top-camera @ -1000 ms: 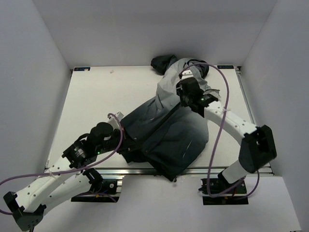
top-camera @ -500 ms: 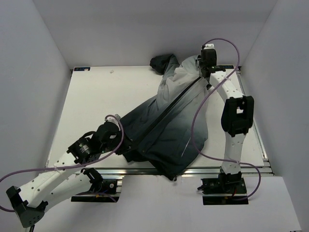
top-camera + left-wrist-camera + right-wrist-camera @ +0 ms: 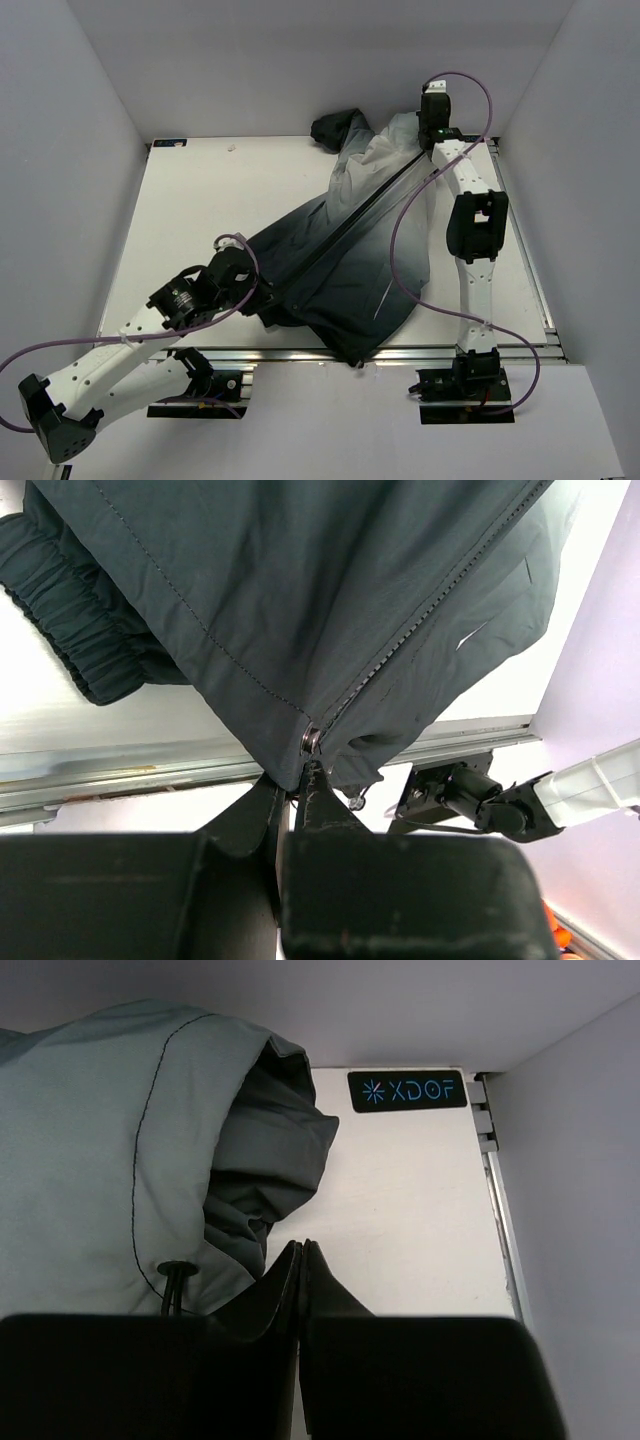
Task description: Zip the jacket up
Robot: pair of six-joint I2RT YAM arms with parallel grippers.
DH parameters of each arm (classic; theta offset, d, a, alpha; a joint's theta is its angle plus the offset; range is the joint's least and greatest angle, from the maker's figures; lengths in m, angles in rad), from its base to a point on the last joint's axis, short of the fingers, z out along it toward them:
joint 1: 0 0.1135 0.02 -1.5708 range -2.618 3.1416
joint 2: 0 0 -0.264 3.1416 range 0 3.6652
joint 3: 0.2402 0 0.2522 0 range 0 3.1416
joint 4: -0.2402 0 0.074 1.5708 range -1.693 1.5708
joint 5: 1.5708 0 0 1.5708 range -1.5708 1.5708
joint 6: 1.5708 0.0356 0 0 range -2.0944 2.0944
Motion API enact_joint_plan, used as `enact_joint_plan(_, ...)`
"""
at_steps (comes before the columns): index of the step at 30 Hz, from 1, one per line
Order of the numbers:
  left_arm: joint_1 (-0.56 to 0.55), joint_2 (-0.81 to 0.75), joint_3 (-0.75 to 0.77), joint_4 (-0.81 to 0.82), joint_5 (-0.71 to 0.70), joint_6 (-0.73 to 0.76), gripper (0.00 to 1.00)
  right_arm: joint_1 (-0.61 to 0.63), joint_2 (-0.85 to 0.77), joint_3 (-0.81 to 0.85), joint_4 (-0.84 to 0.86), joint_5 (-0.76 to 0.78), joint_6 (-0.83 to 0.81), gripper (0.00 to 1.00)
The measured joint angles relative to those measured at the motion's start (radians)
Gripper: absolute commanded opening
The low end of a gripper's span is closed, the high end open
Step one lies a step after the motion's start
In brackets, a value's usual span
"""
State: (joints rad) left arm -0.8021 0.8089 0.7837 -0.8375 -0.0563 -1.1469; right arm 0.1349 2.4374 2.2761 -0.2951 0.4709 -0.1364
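The jacket (image 3: 350, 260) lies stretched diagonally over the table, light grey at the far end and charcoal near the front. Its dark zipper (image 3: 345, 230) runs as one closed line between my two grippers. My left gripper (image 3: 258, 292) is shut on the jacket's bottom hem (image 3: 290, 765), right at the metal zipper end (image 3: 312, 738). My right gripper (image 3: 432, 125) is at the collar in the far right corner, its jaws shut tight in the right wrist view (image 3: 302, 1247). The grey collar (image 3: 90, 1160) lies just left of the fingers. Nothing shows between the tips.
A drawstring toggle (image 3: 177, 1272) hangs on the collar. An XDOF label (image 3: 407, 1091) marks the far right table corner, next to the side wall. An elastic cuff (image 3: 60, 630) lies near the front rail (image 3: 120, 770). A dark sleeve (image 3: 335, 128) is bunched at the back.
My right gripper has travelled from the middle of the jacket up to the collar at the far right corner. The zipper line closed behind it and the jacket pulled taut. My left gripper stayed at the hem.
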Motion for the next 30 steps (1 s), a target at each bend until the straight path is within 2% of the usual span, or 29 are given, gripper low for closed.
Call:
enact_joint_plan(2, 0.0, 0.001, 0.0, 0.002, 0.0, -0.005, 0.0, 0.003, 0.0, 0.0, 0.013, 0.004, -0.01, 0.0)
enact_joint_plan(4, 0.0, 0.004, 0.005, -0.001, -0.003, -0.004, 0.38, 0.004, -0.007, -0.021, 0.04, -0.005, -0.013, 0.0)
enact_joint_plan(5, 0.0, 0.009, 0.013, -0.006, -0.004, 0.006, 0.6, 0.004, -0.02, -0.053, 0.06, -0.013, -0.013, 0.07)
enact_joint_plan(6, 0.001, 0.015, 0.028, -0.036, -0.003, 0.018, 0.98, 0.003, -0.035, -0.089, 0.085, -0.021, -0.012, 0.41)
enact_joint_plan(7, 0.0, 0.021, 0.044, -0.066, 0.001, 0.031, 0.98, -0.005, -0.057, -0.133, 0.117, -0.04, -0.003, 0.58)
enact_joint_plan(8, 0.0, 0.031, 0.061, -0.085, 0.003, 0.039, 0.98, -0.015, -0.089, -0.192, 0.135, -0.061, 0.003, 0.86)
enact_joint_plan(9, 0.0, 0.045, 0.089, -0.108, 0.003, 0.051, 0.98, -0.026, -0.124, -0.246, 0.142, -0.086, 0.013, 0.89)
enact_joint_plan(12, 0.0, 0.113, 0.222, -0.161, -0.003, 0.111, 0.98, -0.057, -0.244, -0.375, 0.136, -0.168, 0.048, 0.89)
enact_joint_plan(16, 0.0, 0.237, 0.463, -0.207, -0.055, 0.203, 0.98, -0.079, -0.397, -0.42, 0.076, -0.246, 0.134, 0.89)
enact_joint_plan(19, 0.032, 0.335, 0.551, -0.175, -0.079, 0.275, 0.98, -0.072, -0.558, -0.489, 0.028, -0.273, 0.216, 0.89)
enact_joint_plan(23, 0.224, 0.454, 0.499, -0.039, -0.033, 0.368, 0.98, -0.06, -0.829, -0.732, -0.005, -0.296, 0.309, 0.89)
enact_joint_plan(26, 0.47, 0.509, 0.39, 0.127, 0.063, 0.404, 0.98, -0.061, -1.008, -0.911, -0.037, -0.309, 0.367, 0.89)
enact_joint_plan(28, 0.585, 0.512, 0.352, 0.183, 0.079, 0.41, 0.98, -0.062, -1.122, -1.022, -0.079, -0.311, 0.399, 0.89)
enact_joint_plan(30, 0.636, 0.509, 0.352, 0.208, 0.06, 0.417, 0.98, -0.062, -1.229, -1.112, -0.131, -0.314, 0.428, 0.9)
